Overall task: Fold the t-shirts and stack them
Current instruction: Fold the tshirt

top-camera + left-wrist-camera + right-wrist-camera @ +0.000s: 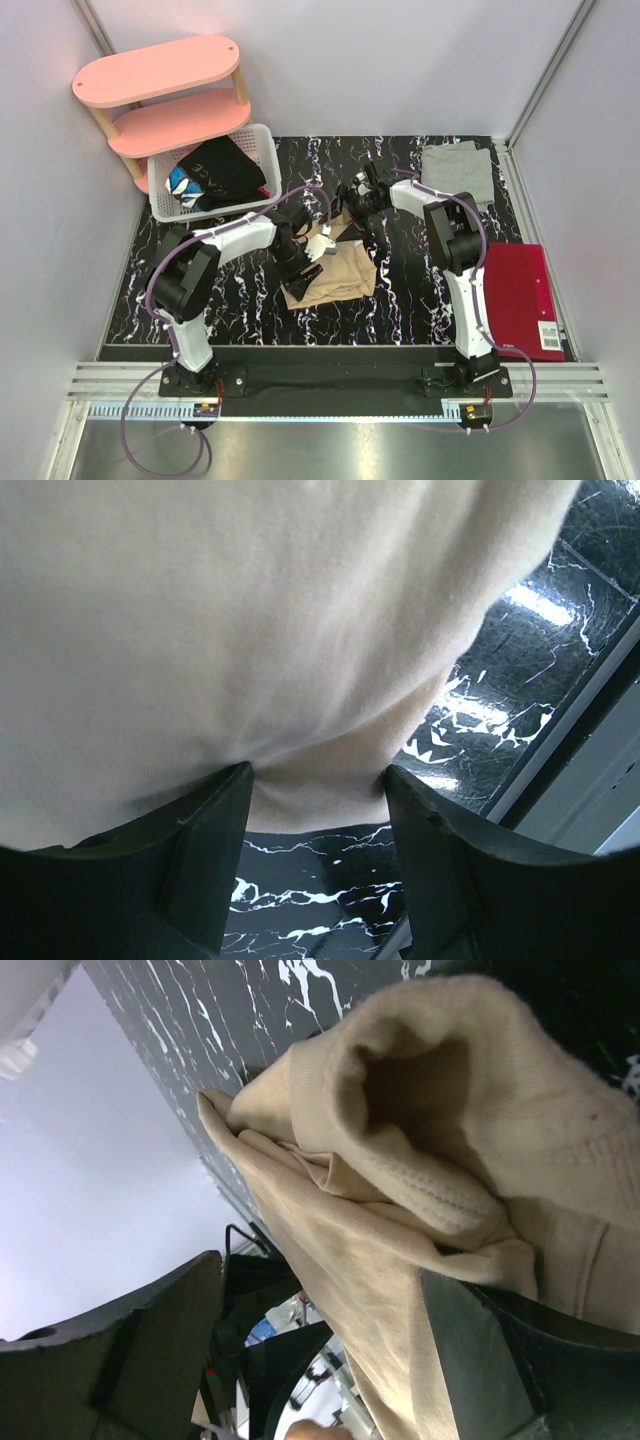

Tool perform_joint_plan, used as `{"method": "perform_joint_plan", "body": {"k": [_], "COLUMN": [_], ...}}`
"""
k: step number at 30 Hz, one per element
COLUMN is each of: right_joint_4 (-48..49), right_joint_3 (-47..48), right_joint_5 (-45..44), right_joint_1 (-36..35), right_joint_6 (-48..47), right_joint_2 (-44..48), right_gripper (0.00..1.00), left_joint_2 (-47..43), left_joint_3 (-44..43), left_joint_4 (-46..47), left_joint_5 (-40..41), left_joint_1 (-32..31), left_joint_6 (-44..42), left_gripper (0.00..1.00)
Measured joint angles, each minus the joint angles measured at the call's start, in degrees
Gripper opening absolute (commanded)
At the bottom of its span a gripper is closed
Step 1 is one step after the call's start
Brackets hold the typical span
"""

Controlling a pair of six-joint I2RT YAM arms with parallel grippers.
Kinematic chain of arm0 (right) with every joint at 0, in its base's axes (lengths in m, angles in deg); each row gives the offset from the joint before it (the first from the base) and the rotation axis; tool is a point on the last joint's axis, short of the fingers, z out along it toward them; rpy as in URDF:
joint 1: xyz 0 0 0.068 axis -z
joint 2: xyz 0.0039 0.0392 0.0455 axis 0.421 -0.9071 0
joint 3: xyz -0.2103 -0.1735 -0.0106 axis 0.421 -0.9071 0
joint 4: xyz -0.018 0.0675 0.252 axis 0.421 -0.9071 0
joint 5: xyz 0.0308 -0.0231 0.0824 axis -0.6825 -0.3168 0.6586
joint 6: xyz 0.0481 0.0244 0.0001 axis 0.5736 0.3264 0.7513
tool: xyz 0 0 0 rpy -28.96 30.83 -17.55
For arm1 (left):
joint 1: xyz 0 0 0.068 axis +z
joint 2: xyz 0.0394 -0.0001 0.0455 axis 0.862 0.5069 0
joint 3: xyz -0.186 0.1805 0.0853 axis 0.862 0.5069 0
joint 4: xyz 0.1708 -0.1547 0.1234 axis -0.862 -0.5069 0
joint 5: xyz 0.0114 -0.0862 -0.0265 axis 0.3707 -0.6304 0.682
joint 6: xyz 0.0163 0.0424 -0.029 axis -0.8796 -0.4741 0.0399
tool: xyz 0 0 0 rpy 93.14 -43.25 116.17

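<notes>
The tan-beige t-shirt (335, 272) lies bunched on the black marbled table between both arms. My left gripper (303, 258) is at its left edge; in the left wrist view (318, 780) the jaws stand part open, with the tan cloth (250, 630) filling the view and its hem reaching between the fingertips. My right gripper (362, 205) is at the shirt's far corner; in the right wrist view (320, 1300) the jaws are wide open, with folds of tan cloth (420, 1160) draped between them against the right finger (500, 1350). The light grey t-shirt (460, 172) lies folded at the back right.
A white basket (262, 140) holding dark clothes stands at the back left, in front of a pink two-tier shelf (160, 70). The flat red folder (518, 298) lies at the right edge beside the right arm. Walls enclose the table on three sides.
</notes>
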Motion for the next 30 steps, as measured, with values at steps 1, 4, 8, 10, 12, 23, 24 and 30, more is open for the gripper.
{"method": "perform_joint_plan", "body": {"k": [1, 4, 8, 10, 12, 23, 24, 30], "right_joint_4": [0.0, -0.6, -1.1, -1.4, -1.5, -1.4, -1.2, 1.3], "right_joint_3": [0.0, -0.4, -4.2, -6.8, -9.2, -13.4, -13.5, -15.7], "right_joint_5": [-0.1, -2.4, -6.3, -8.3, -9.8, -7.3, -6.3, -1.8], "right_joint_1": [0.1, 0.5, 3.8, 6.4, 8.9, 10.4, 10.4, 10.1], "right_joint_6": [-0.1, -1.3, -3.6, -4.6, -5.8, -9.5, -9.8, -10.8], "right_joint_2": [0.2, 1.9, 7.3, 10.1, 11.9, 10.4, 10.2, 10.0], "right_gripper": [0.91, 0.95, 0.95, 0.95, 0.95, 0.92, 0.92, 0.91], "left_joint_2": [-0.4, -3.1, -7.9, -8.7, -8.6, 5.4, 6.9, 8.2], "left_joint_3": [0.1, 0.2, -1.4, -3.7, -5.3, -13.7, -13.7, -11.4], "left_joint_4": [-0.1, -1.3, -3.7, -4.8, -4.9, -5.0, -5.0, -2.6], "left_joint_5": [0.3, 1.7, 3.1, 3.3, 3.6, 2.8, 2.8, 2.5], "left_joint_1": [-0.2, -0.4, 1.2, 3.6, 5.5, 6.1, 6.1, 6.1], "left_joint_6": [0.0, -0.5, -1.9, -2.5, -2.9, -2.1, -1.9, -0.8], "left_gripper": [0.62, 0.63, 0.63, 0.63, 0.63, 0.61, 0.61, 0.61]}}
